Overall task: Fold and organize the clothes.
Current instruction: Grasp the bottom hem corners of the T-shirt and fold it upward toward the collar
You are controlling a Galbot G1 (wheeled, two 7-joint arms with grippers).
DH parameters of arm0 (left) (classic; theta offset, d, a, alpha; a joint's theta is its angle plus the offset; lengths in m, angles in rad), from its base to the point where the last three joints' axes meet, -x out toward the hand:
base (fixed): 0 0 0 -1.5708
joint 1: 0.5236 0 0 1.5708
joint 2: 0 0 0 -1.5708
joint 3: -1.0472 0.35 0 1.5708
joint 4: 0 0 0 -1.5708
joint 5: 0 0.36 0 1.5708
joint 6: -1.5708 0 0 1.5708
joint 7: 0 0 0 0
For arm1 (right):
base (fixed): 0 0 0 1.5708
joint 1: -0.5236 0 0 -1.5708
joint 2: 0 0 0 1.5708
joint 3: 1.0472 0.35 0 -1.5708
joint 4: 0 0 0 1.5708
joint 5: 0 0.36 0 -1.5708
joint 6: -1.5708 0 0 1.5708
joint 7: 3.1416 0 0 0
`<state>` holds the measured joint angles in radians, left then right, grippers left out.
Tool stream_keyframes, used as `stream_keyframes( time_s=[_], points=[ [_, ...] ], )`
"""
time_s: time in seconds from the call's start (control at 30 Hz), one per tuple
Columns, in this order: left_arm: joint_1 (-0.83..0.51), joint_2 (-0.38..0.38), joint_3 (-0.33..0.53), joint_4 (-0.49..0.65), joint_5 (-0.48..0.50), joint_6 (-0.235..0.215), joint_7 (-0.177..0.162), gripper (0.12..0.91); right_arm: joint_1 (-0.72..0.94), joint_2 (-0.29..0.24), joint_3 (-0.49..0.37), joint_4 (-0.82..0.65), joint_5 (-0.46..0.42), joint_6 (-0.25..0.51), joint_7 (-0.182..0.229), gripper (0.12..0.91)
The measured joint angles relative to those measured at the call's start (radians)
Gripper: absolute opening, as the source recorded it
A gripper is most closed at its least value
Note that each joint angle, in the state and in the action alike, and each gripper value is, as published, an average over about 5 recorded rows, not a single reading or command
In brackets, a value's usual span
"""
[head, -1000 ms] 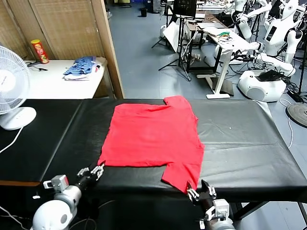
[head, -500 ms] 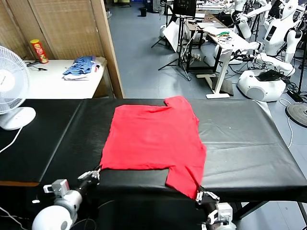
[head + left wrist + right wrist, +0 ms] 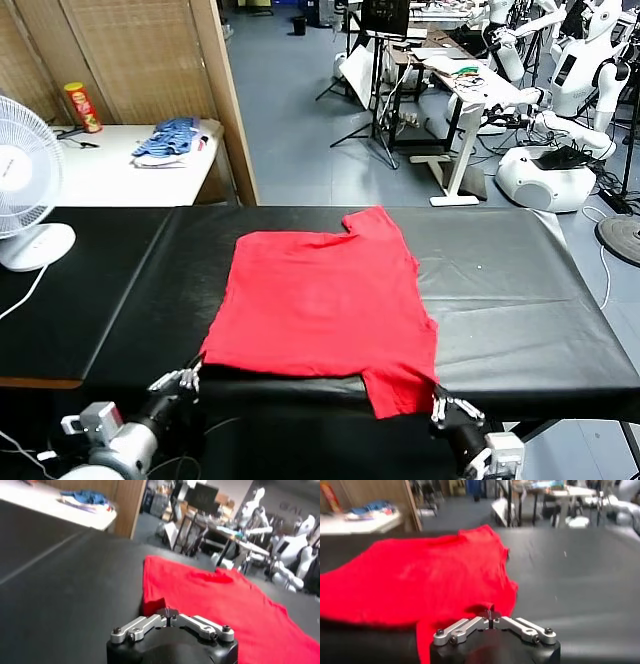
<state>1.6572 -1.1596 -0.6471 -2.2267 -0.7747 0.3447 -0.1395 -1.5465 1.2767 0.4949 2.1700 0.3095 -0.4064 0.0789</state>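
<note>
The clothes here are one plain red T-shirt [image 3: 325, 295], spread flat on the black table [image 3: 520, 290]. Its near hem reaches the front edge and one sleeve hangs over it. My left gripper [image 3: 188, 377] sits at the shirt's near left corner, above the table edge. In the left wrist view this gripper [image 3: 168, 614] is shut on a small fold of the shirt [image 3: 220, 595]. My right gripper [image 3: 447, 404] is at the hanging sleeve. In the right wrist view it [image 3: 490, 616] is shut, pinching a tuft of the red cloth [image 3: 430, 575].
A white fan [image 3: 25, 190] stands on the table's far left. Behind it is a white side table with a blue striped garment pile [image 3: 170, 140] and a red can [image 3: 83, 107]. A wooden partition post [image 3: 225, 100] rises behind the table. Other robots [image 3: 560, 150] and desks stand back right.
Both grippers have drawn back toward me and higher. The shirt has slid with them toward the front edge, and its near sleeve now hangs further over.
</note>
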Motion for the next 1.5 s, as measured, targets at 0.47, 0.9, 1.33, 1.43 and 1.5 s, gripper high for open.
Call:
stream_keyframes(
  time_s=[0.47, 0.9, 1.33, 1.43, 1.5],
  points=[
    [-0.283, -0.002, 0.078, 0.195, 0.068, -0.018, -0.006, 0.126, 0.311, -0.028, -0.068, -0.271, -0.002, 0.051, -0.018, 0.121],
    [-0.409, -0.01, 0.156, 0.375, 0.21, -0.033, 0.002, 0.126, 0.428, -0.029, -0.096, -0.442, -0.025, 0.134, -0.101, 0.223],
    [-0.402, -0.008, 0.155, 0.386, 0.241, -0.014, 0.0, 0.603, 0.237, -0.103, -0.043, -0.242, -0.023, 0.092, -0.109, 0.788],
    [-0.375, -0.004, 0.148, 0.371, 0.247, -0.013, 0.007, 0.737, 0.192, -0.098, -0.04, -0.226, -0.029, 0.095, -0.109, 0.791],
    [-0.356, -0.003, 0.146, 0.365, 0.251, -0.011, 0.013, 0.784, 0.17, -0.092, -0.04, -0.221, -0.031, 0.095, -0.109, 0.777]
  ],
)
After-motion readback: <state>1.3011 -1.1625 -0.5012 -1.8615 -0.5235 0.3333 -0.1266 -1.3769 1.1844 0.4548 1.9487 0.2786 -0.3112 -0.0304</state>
